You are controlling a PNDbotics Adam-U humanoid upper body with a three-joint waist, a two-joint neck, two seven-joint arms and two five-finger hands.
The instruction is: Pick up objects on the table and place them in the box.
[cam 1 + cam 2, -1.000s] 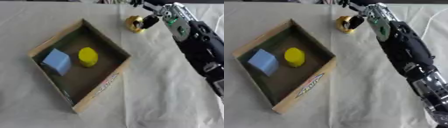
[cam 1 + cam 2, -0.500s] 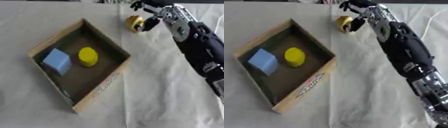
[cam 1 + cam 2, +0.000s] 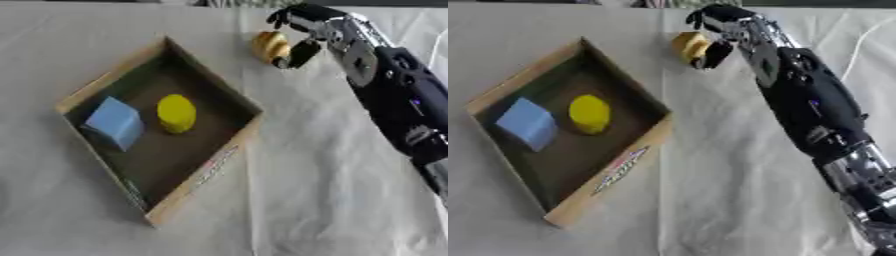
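One hand showing on my feed, the right hand (image 3: 306,30), reaching in from the right side up to the far part of the worktop (image 3: 332,200). Its fingers (image 3: 284,15) are curled over the top of a small yellowish-tan object (image 3: 269,46) and the thumb (image 3: 297,54) sits against its near right side, so it looks pinched between them. I can't tell if it's lifted off the cloth or just resting on it. It looks short and roundish, maybe a squat cylinder on its side, long axis running roughly away from me, but it's too blurry to be sure.

Just to its left is the far corner of the box (image 3: 227,155), close but apart. One box, a shallow cardboard tray turned like a diamond, dark inside. Two things already in it: one blue cube (image 3: 114,121) toward the left corner and one yellow round piece (image 3: 177,113) right beside it, nearer the middle.

White wrinkled cloth covers the worktop.
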